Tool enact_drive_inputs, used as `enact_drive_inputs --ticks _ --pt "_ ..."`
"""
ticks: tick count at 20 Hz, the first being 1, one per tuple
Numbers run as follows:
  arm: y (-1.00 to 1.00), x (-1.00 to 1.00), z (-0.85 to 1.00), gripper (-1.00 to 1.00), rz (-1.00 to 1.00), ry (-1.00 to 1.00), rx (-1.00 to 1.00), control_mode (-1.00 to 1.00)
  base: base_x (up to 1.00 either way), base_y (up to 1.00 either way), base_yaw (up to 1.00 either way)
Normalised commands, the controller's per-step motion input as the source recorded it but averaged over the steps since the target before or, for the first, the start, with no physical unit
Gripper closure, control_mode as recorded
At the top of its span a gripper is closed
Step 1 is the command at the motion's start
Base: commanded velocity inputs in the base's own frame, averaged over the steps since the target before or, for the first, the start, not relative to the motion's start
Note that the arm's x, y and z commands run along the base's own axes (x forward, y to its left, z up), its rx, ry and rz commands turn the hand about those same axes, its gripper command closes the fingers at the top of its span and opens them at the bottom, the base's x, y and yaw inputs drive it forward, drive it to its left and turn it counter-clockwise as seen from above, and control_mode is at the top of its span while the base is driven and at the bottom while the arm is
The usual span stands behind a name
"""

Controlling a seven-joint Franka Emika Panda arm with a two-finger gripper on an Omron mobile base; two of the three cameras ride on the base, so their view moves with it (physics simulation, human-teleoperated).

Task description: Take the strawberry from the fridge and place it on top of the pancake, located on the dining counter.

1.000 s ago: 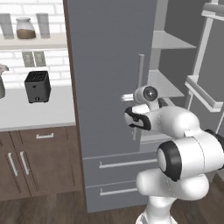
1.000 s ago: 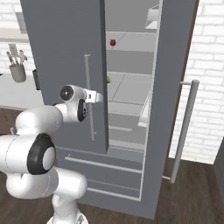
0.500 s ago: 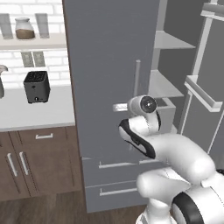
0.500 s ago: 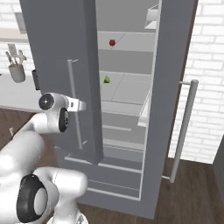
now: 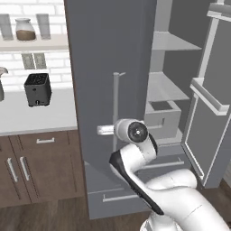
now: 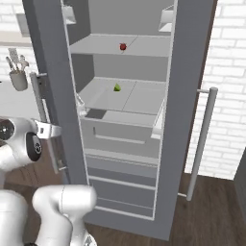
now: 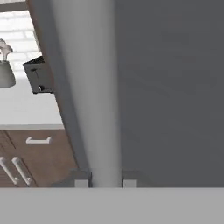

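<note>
The fridge (image 6: pixel 126 24) stands with both doors open. A tiny red strawberry (image 6: pixel 123 46) sits on an upper white shelf, far from the hand. My gripper (image 7: pixel 105 178) is at the left door's long vertical handle (image 7: pixel 96 87), its two fingertips (image 7: pixel 82 178) pressed to either side of the bar. From the base cameras, the gripper (image 5: pixel 106 130) (image 6: pixel 50 130) reaches the handle (image 5: pixel 116 101) at mid height, outside the door. The pancake and the dining counter are out of view.
A small green item (image 6: pixel 117 87) lies on the shelf below the strawberry, above a white drawer (image 6: pixel 120 129). The right door (image 5: pixel 212 94) juts out on the right. A black toaster (image 5: pixel 37 89) stands on the white worktop over brown cabinets (image 5: pixel 36 167).
The left fridge door has swung much wider, exposing the shelves in the right base view. My arm has folded back and leftward together with the handle.
</note>
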Motion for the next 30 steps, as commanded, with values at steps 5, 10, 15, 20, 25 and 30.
enact_drive_inputs --ticks 5,10,15,20,25,30 --pt "1.00 -0.70 -0.22 1.00 0.00 0.00 0.00 -1.00 0.00 0.00 0.00" --pt "1.00 -0.87 0.43 1.00 0.06 0.09 0.16 -1.00 0.00 0.00 0.00" --pt "0.44 -1.00 1.00 1.00 0.07 -0.01 0.24 -1.00 0.00 0.00 0.00" --pt "-0.26 -1.00 1.00 1.00 0.02 -0.02 0.02 -1.00 0.00 0.00 0.00" --pt "-0.71 -0.56 1.00 1.00 0.00 0.30 -0.10 -1.00 0.00 0.00 0.00" --pt "-0.70 -0.40 0.98 1.00 0.02 0.39 -0.29 -1.00 0.00 0.00 0.00"
